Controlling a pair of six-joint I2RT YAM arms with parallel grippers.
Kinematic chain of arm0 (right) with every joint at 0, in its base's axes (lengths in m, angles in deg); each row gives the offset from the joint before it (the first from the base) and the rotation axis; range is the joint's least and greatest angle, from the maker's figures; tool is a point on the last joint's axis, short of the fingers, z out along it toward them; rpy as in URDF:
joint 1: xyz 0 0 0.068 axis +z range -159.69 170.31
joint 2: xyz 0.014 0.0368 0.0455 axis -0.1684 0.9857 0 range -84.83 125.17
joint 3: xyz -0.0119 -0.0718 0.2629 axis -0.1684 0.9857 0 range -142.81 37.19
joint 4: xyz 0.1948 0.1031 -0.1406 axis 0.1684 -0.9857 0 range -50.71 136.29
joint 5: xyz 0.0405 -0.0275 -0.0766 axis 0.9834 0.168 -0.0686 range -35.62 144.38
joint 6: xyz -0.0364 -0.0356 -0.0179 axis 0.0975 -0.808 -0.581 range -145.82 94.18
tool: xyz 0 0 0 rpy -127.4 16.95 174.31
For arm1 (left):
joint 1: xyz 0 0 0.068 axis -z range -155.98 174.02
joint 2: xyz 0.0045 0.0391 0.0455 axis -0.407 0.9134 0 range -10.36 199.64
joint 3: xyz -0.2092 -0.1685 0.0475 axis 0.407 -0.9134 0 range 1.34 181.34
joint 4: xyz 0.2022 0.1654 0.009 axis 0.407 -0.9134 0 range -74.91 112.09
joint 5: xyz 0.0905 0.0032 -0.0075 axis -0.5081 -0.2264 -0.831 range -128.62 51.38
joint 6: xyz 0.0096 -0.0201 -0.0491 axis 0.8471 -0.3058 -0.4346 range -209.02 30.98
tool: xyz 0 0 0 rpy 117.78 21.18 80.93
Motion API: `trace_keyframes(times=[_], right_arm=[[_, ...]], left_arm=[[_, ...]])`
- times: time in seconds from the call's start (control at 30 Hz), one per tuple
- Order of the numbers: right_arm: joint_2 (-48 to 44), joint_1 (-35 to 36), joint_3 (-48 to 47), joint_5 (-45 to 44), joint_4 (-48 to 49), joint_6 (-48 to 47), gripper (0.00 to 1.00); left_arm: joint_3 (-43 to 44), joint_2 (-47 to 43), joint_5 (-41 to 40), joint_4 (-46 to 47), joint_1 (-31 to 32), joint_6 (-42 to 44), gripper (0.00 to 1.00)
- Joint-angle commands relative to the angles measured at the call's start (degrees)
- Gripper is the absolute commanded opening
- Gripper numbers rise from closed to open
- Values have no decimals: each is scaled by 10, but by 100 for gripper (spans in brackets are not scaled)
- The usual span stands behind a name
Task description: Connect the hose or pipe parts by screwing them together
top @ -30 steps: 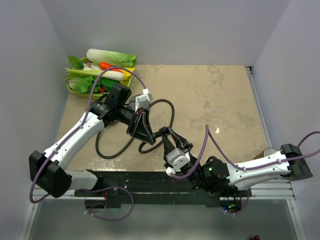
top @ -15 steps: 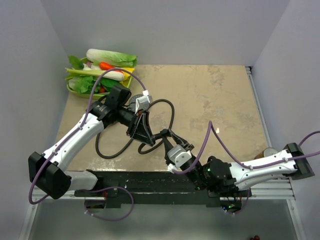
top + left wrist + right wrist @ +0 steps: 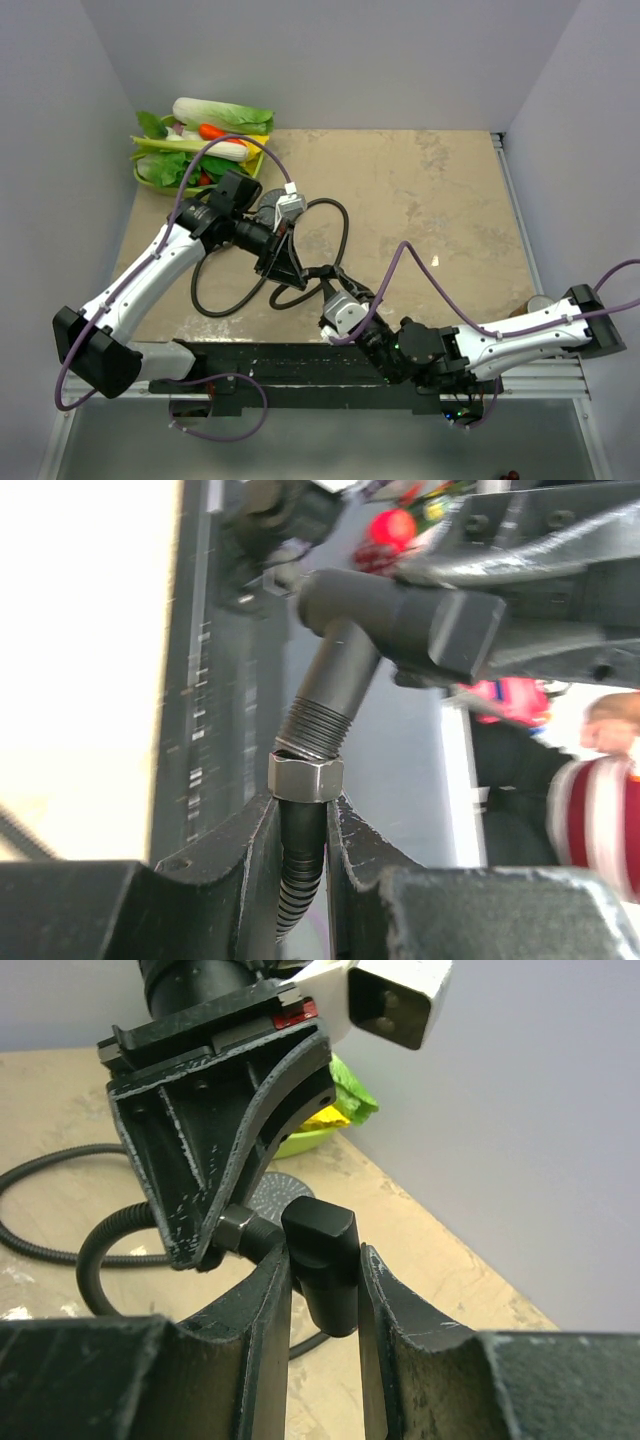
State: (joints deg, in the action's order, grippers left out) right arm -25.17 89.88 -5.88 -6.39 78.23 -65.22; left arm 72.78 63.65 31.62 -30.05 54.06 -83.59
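- Hose: left gripper jaws clamped on it, just below its nut.
- Black pipe fitting: right gripper jaws clamped on it; threaded end touches nut, leaning toward 1 o'clock.
- Top view: joint held at 7 o'clock of table centre; hose slack loops toward 12 o'clock.

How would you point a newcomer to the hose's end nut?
On the tan table, look near the front edge, left of centre. There the left gripper pinches a ribbed dark hose. The hex nut caps it, the only six-sided metal piece, touching the threaded stem of the black pipe fitting.
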Motion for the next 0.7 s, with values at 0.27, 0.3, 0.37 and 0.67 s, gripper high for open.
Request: trace_keyframes(times=[0.27, 0.3, 0.37, 0.67], right_arm=[[14, 33, -26, 119, -71, 152, 0], [14, 33, -26, 117, -71, 154, 0], [14, 33, -22, 113, -72, 161, 0], [-26, 28, 39, 69, -156, 309, 0]], left_arm=[[53, -6, -63, -3, 10, 132, 0], [55, -6, -62, -5, 11, 136, 0], [56, -6, -54, -10, 12, 139, 0], [-26, -3, -218, -11, 14, 225, 0]])
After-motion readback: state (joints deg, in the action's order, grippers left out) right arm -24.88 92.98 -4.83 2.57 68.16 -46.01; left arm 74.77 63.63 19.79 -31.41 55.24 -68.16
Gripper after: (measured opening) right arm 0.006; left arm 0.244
